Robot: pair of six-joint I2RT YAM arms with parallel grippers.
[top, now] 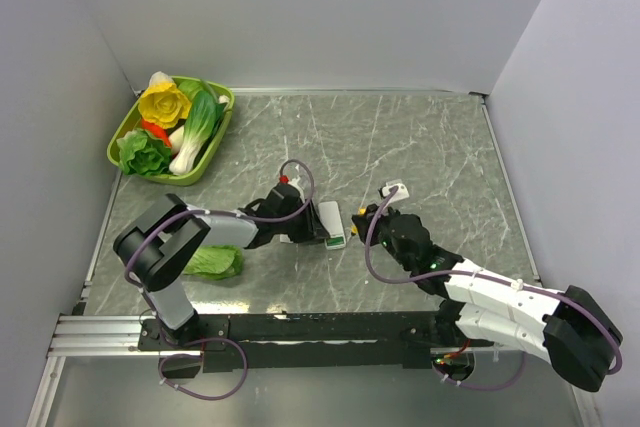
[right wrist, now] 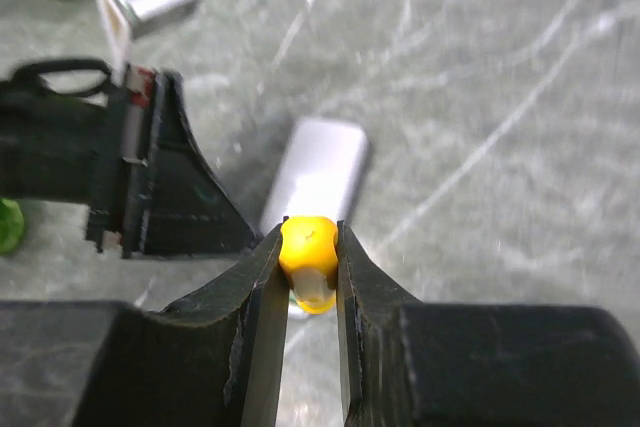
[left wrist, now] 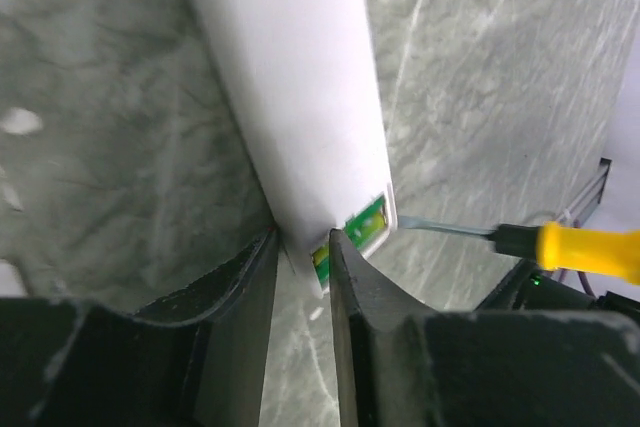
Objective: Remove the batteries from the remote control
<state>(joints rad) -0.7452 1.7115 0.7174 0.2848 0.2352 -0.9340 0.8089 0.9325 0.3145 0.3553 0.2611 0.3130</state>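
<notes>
The white remote control (top: 329, 215) lies on the marble table at the centre. Its open near end shows the green batteries (left wrist: 366, 217) still seated inside. My left gripper (left wrist: 303, 242) is opening at that end's corner, and one finger covers part of the battery bay. My right gripper (right wrist: 309, 237) is shut on the yellow handle of a screwdriver (right wrist: 308, 257). The screwdriver's shaft (left wrist: 440, 227) reaches in from the right, its tip at the remote's (left wrist: 300, 77) battery end. In the top view the right gripper (top: 362, 217) sits just right of the left gripper (top: 318, 235).
A small white cover piece (top: 393, 189) lies by the left gripper. A green basket (top: 228, 107) of toy vegetables stands at the back left. A loose leafy vegetable (top: 213, 262) lies beside the left arm. Grey walls close in the table on three sides.
</notes>
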